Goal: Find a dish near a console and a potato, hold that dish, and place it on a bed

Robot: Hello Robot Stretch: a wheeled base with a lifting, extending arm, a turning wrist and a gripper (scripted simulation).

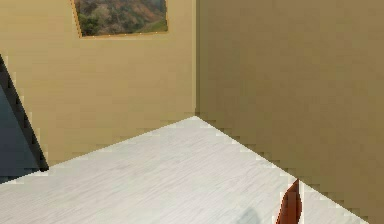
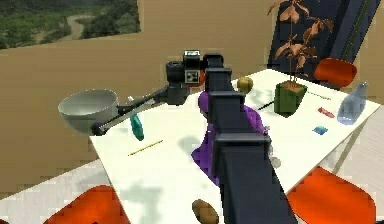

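The beige wall [image 2: 40, 72] stood behind the white rectangular table [image 2: 170, 170], over which the dark square arm bar [image 2: 240, 150] reached. The gripper [image 2: 107, 117] held the pale grey round bowl [image 2: 86, 106], apparently clear of the table corner. How its fingers stood could not be told. A quick turn could strike the bowl on that wall.

White table [image 2: 160, 180] carries 1 potted plant [image 2: 292, 95], 1 potato [image 2: 244, 84], 1 bottle [image 2: 352, 103].

Home dining room, white rectangular table [image 2: 165, 168], orange rounded chairs [image 2: 337, 72], red-leaved plant in green pot [image 2: 292, 96], framed landscape painting [image 1: 122, 15] on tan wall [image 1: 110, 90]
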